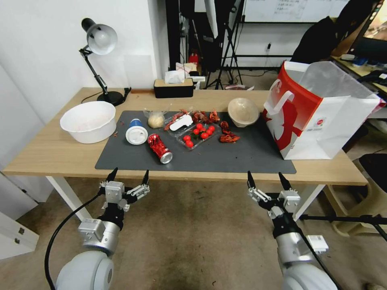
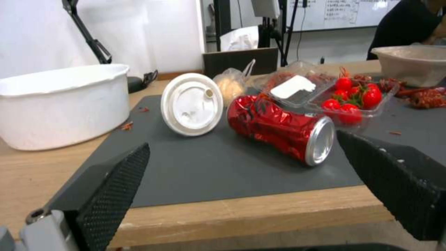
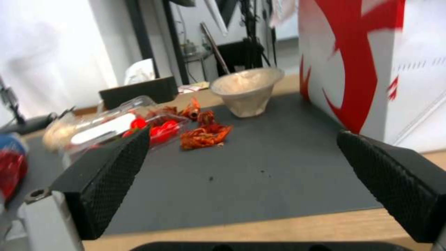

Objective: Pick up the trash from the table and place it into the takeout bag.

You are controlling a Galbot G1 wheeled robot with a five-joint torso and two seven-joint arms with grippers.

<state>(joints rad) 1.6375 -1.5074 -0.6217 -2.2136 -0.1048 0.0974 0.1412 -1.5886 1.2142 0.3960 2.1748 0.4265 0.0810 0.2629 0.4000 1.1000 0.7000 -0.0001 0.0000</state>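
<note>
On the table (image 1: 56, 153) lies a dark grey mat (image 1: 225, 155) with the trash. A dented red drink can (image 1: 160, 148) (image 2: 281, 129) lies on its side near the front. Beside it a blue cup with a white lid (image 1: 136, 132) (image 2: 191, 104) lies tipped over, and a bagged bun (image 1: 155, 119) sits behind. A beige bowl (image 1: 243, 111) (image 3: 246, 90) stands further right. The takeout bag (image 1: 318, 110) (image 3: 371, 66), red and white, stands open at the table's right end. My left gripper (image 1: 129, 174) (image 2: 241, 164) and right gripper (image 1: 267, 179) (image 3: 241, 164) hang open just short of the front edge.
A white tub (image 1: 88, 121) sits at the left, a desk lamp (image 1: 98, 60) and a black tissue box (image 1: 173, 86) at the back. A clear tray of cherry tomatoes (image 1: 197, 135) and crayfish shells (image 1: 227, 135) lie mid-mat. Chairs stand to the right.
</note>
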